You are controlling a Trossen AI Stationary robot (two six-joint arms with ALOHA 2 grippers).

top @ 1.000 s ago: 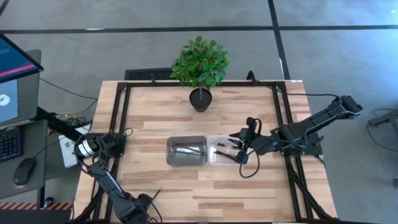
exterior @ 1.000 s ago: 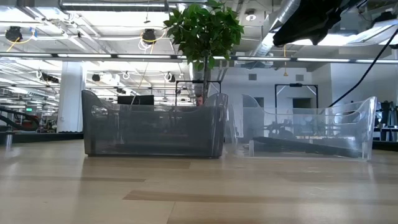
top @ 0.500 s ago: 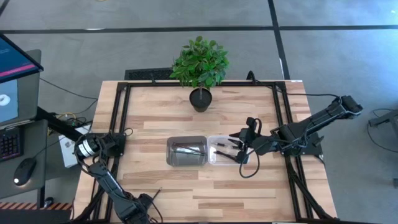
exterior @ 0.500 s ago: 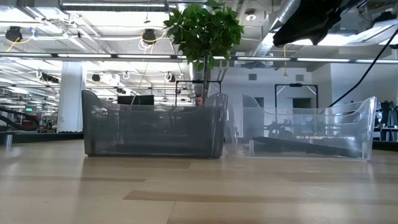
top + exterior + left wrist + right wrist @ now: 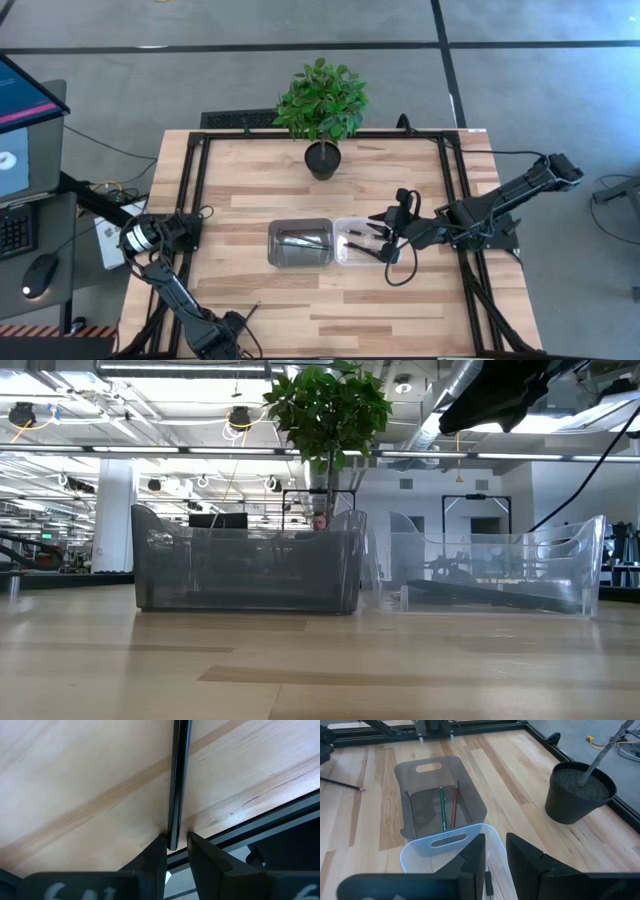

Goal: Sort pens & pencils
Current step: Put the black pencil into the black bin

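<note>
Grey bin (image 5: 435,795) holds two pencils (image 5: 448,807); pens (image 5: 362,240) lie in the clear bin (image 5: 345,257). Left gripper (image 5: 173,851) straddles a third pencil (image 5: 178,780) at the worktop (image 5: 400,190) edge. Right gripper (image 5: 491,851) hovers over the clear bin, jaws slightly parted, empty.

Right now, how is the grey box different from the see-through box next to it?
The grey box is dark and smoky; the see-through box is clear. The grey box holds two thin pencils, one green and one red; the see-through box holds black pens. Both have the same shape with a handle slot, and they stand side by side on the wooden table.
</note>
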